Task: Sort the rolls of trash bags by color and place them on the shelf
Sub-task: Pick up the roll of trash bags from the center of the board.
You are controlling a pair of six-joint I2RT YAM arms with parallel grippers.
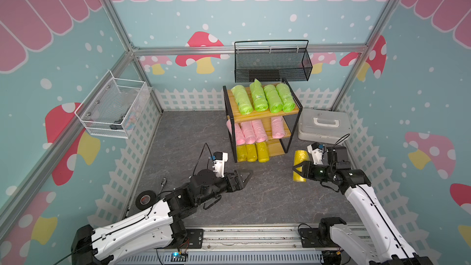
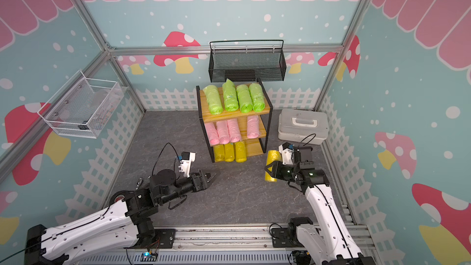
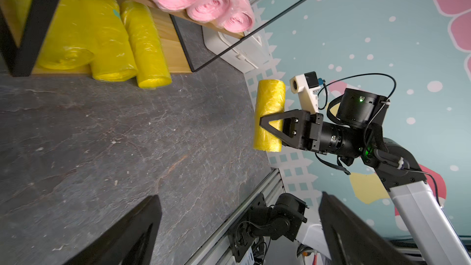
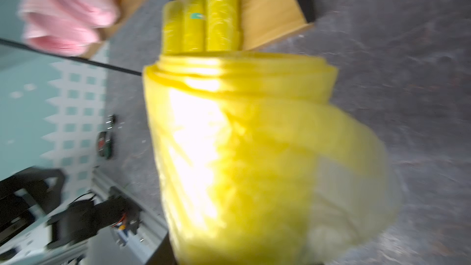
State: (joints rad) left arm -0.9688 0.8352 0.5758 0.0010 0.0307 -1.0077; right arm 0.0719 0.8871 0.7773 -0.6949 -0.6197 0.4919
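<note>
1 yellow roll [image 1: 301, 158] is beside the shelf [image 1: 276, 147] in a top view; the left gripper [image 1: 245, 180] gapes empty. Left wrist view: the right gripper [image 3: 269, 127] pinches that roll. Right wrist view: blur. Soft plastic could slip out.

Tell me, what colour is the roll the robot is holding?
Yellow. The left wrist view shows the held roll best.
</note>
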